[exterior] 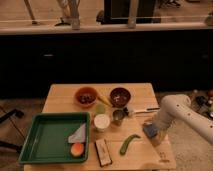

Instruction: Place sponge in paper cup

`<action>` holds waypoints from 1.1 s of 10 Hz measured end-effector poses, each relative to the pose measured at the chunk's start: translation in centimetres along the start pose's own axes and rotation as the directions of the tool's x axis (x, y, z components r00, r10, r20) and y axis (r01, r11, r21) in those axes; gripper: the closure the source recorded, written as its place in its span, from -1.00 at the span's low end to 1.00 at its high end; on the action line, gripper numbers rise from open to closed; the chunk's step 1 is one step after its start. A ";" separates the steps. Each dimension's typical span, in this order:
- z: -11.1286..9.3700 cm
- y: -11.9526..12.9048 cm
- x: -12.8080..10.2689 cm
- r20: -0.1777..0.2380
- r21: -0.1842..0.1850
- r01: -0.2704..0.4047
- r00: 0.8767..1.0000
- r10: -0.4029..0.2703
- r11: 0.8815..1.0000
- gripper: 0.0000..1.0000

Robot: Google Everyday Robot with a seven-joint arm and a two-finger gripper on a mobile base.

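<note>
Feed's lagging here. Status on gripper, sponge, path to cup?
Gripper at right side of table, at the sponge. Sponge not yet in paper cup. Metal cup stands between them.

The arm (176,107) is smooth, white and tubular with a rounded elbow, its pale gripper (154,134) low over the worktop's (61,100) right side.
</note>
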 end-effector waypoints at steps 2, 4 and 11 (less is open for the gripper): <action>0.1 0.2 0.0 0.009 -0.010 0.020 1.000 -0.020 1.000 -0.04; 0.1 0.3 -0.1 0.024 -0.020 0.046 0.999 -0.046 0.999 0.41; -1.7 0.3 -1.1 0.012 -0.012 0.084 0.996 -0.084 0.996 1.00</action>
